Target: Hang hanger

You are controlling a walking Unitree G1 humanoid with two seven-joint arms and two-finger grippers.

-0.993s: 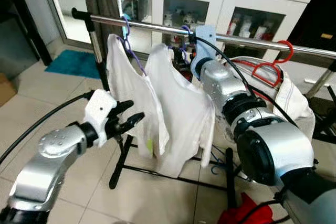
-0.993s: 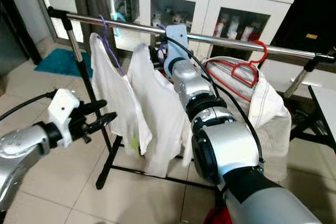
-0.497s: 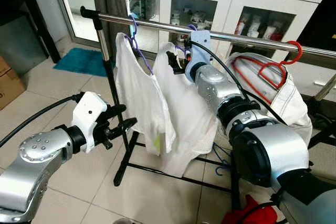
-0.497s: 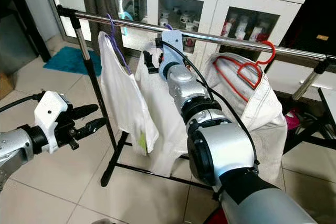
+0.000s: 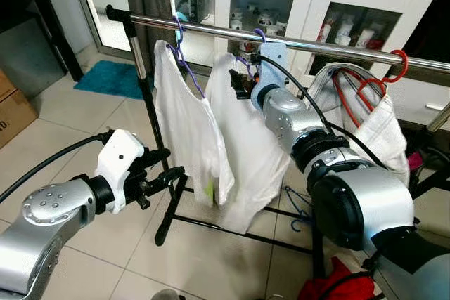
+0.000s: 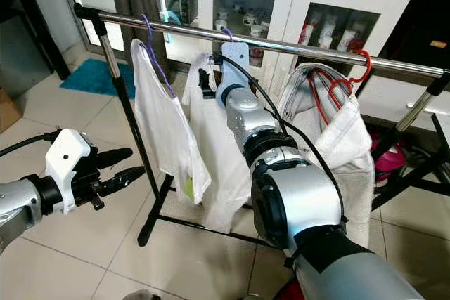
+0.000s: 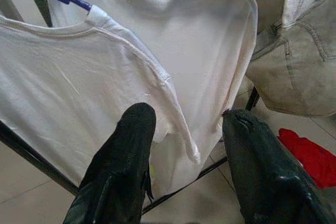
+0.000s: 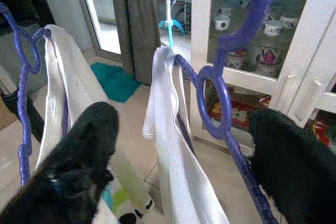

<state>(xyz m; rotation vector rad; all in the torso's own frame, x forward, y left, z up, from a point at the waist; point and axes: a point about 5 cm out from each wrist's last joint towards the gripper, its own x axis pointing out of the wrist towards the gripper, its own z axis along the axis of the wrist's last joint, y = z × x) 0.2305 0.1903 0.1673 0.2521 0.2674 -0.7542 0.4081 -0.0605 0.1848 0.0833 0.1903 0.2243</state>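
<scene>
Cabinet [image 5: 330, 5]: white, glass-fronted, cups on the shelves inside; stands behind the rack.
Floor [image 5: 84, 124]: pale tiles; a teal mat [image 5: 109, 79] lies near the rack's left end.
Clothes rack [image 6: 295, 47]: a chrome rail across the scene on black legs; three garments hang from it.
Pale garment [image 5: 373, 124]: at the rail's right part, on a red hanger [image 5: 383, 75] hooked over the rail.
Left shirt [image 5: 186, 131]: white, on a purple hanger [image 5: 181, 50] near the rail's left end.
Middle shirt [image 6: 211, 152]: white, just beside the left shirt, on a second purple hanger [image 8: 226, 93]; in the right wrist view that hanger's hook rises to the rail.
Right arm [image 5: 330, 166]: silver, stretched forward and up to the rail at the middle shirt's collar.
Left arm [image 5: 56, 209]: silver, held low in front of the rack, left of the shirts.
Right fingers [image 8: 184, 150]: spread wide apart, one on each side of the second purple hanger's neck, clear of it.
Left fingers [image 6: 116, 166]: apart, holding nothing; pointed at the left shirt's lower edge, close to it.
Red cloth [image 5: 334, 286]: on the floor by the robot's right side.
</scene>
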